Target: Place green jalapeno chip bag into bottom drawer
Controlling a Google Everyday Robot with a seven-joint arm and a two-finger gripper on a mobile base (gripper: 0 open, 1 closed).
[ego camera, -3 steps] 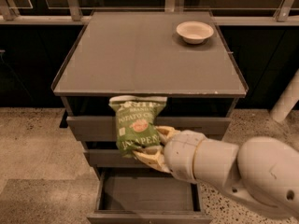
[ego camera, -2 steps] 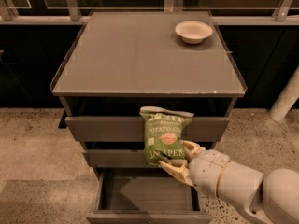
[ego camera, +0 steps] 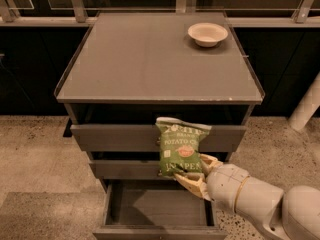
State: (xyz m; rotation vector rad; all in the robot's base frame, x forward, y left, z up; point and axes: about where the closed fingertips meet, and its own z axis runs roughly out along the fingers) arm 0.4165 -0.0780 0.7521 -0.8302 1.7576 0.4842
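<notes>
The green jalapeno chip bag [ego camera: 180, 147] is upright in front of the two upper drawer fronts, right of centre. My gripper [ego camera: 196, 173] is shut on its lower edge, with the white arm coming in from the lower right. The bottom drawer [ego camera: 158, 207] is pulled open below the bag, its flat grey inside bare, its low front panel at the bottom edge of the view. The bag hangs above the drawer's right half, not inside it.
The grey cabinet top [ego camera: 155, 59] carries a small beige bowl [ego camera: 207, 34] at its back right. The two upper drawers [ego camera: 117, 136] sit slightly open. Speckled floor lies on both sides. A white post [ego camera: 306, 106] stands at the right.
My gripper has carried the bag to the right, from near the cabinet's middle to right of centre, and slightly lower. The drawers have not moved.
</notes>
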